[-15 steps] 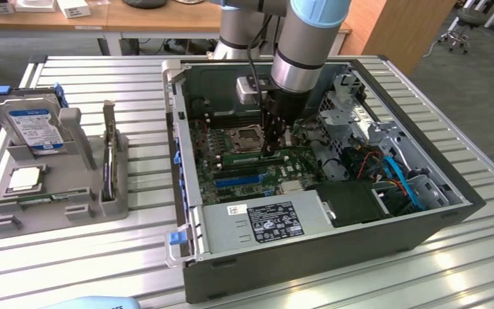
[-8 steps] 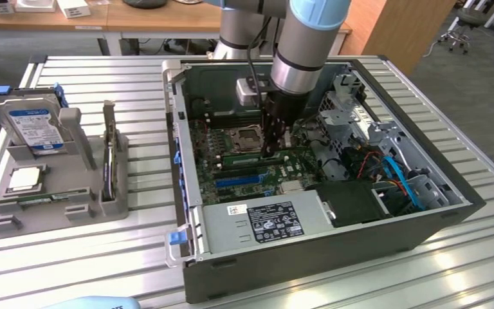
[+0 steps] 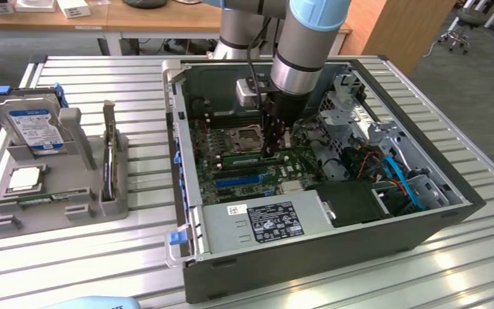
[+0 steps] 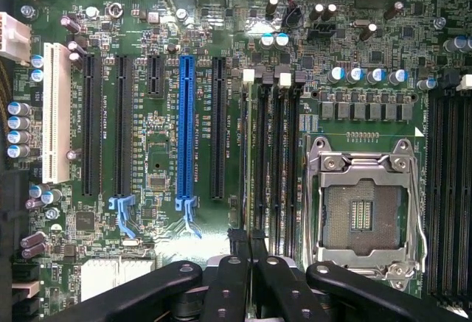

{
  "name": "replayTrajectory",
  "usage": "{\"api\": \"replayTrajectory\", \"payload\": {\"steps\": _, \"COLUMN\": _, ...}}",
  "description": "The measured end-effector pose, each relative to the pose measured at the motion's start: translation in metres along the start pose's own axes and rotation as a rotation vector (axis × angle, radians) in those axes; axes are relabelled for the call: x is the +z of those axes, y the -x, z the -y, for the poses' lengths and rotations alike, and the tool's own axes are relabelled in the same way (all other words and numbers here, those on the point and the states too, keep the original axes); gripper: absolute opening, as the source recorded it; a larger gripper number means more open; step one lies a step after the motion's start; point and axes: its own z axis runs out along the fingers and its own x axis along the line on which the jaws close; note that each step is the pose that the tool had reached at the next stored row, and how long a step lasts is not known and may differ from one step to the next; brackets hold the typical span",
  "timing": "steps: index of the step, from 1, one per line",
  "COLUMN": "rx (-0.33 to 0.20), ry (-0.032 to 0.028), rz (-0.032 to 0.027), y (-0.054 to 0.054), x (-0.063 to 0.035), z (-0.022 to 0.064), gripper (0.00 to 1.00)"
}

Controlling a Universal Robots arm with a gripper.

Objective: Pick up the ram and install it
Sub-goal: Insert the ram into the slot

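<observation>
Wrist: tool [image 4: 242,242] closed over 4 DIMM slots [image 4: 274,160]; ext: HDD [image 3: 36,125] racked.

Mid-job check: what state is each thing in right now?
tool: shut on the ram, inside the case.
ram: held edge-on at the memory slots.
processor socket: empty.
case: side open.
hard drive: upright in its holder.

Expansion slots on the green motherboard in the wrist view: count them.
6, in one row: long white plastic slot, two long black slots, short black slot, long blue slot, another long black slot. Others may lie hidden.
</observation>
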Motion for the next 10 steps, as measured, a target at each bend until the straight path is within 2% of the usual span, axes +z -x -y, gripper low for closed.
{"api": "replayTrajectory", "payload": {"steps": 3, "rx": 0.000, "ry": -0.0001, "rz": 0.0001, "y": 0.0000, "x": 0.0000, "z": 0.0000, "gripper": 0.12}}
{"api": "replayTrajectory", "payload": {"steps": 4, "rx": 0.000, "ry": 0.0000, "rz": 0.0001, "y": 0.0000, "x": 0.0000, "z": 0.0000, "gripper": 0.18}}
{"api": "replayTrajectory", "payload": {"steps": 5, "rx": 0.000, "ry": 0.0000, "rz": 0.0001, "y": 0.0000, "x": 0.0000, "z": 0.0000, "gripper": 0.18}}
{"api": "replayTrajectory", "payload": {"steps": 6, "rx": 0.000, "ry": 0.0000, "rz": 0.0001, "y": 0.0000, "x": 0.0000, "z": 0.0000, "gripper": 0.25}}
{"api": "replayTrajectory", "payload": {"steps": 10, "rx": 0.000, "ry": 0.0000, "rz": 0.0001, "y": 0.0000, "x": -0.0001, "z": 0.0000, "gripper": 0.25}}
